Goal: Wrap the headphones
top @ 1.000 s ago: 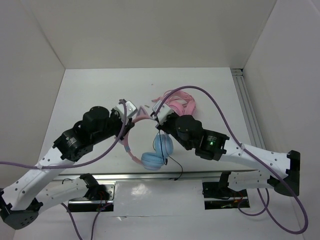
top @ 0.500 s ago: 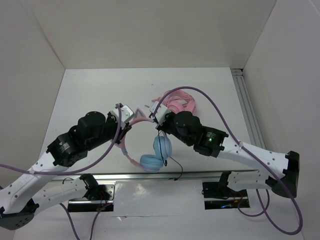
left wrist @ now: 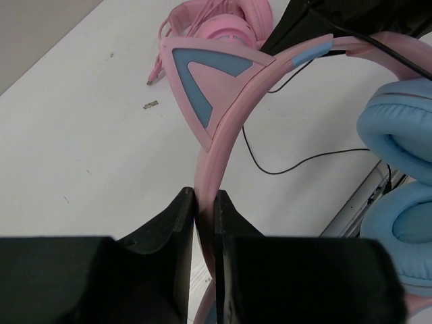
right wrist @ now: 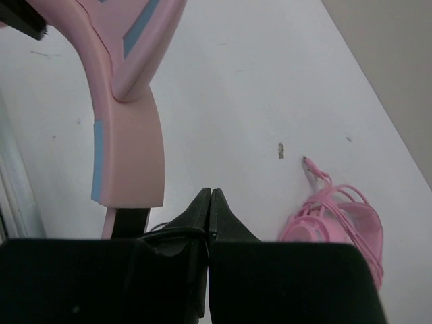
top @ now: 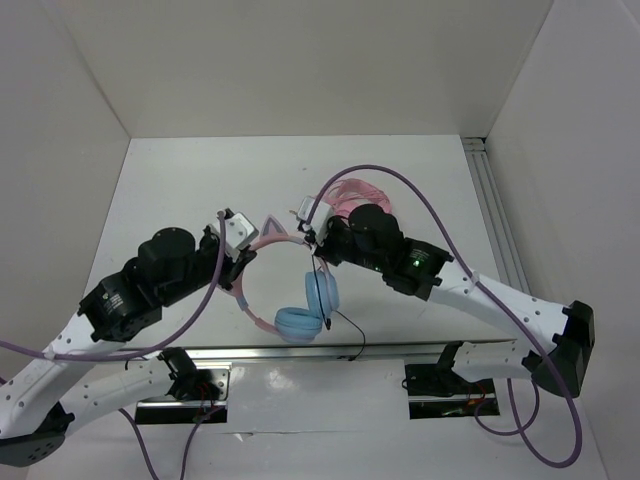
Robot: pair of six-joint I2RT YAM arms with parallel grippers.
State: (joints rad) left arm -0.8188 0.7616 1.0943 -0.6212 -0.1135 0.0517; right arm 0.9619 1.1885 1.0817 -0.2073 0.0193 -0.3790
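Observation:
The headphones have light blue ear cups [top: 322, 293] and a pink cat-ear headband [top: 275, 240], and are held up above the table. My left gripper [top: 243, 265] is shut on the headband [left wrist: 223, 128] just below a cat ear [left wrist: 206, 77]. The ear cups [left wrist: 398, 128] hang at the right of the left wrist view. My right gripper [top: 317, 243] is shut beside the other end of the headband [right wrist: 128, 155]. The thin black cable [right wrist: 169, 231] runs over its left finger into the closed jaws. The cable trails to the table's near edge [top: 352, 335].
All-pink headphones with a coiled pink cable [top: 355, 205] lie on the table just behind my right gripper; they also show in the right wrist view [right wrist: 337, 223] and the left wrist view [left wrist: 219, 20]. A metal rail [top: 300, 350] runs along the near edge.
My left gripper has drawn back to the left with the headband. My right gripper has moved down and left. The ear cups have shifted slightly left.

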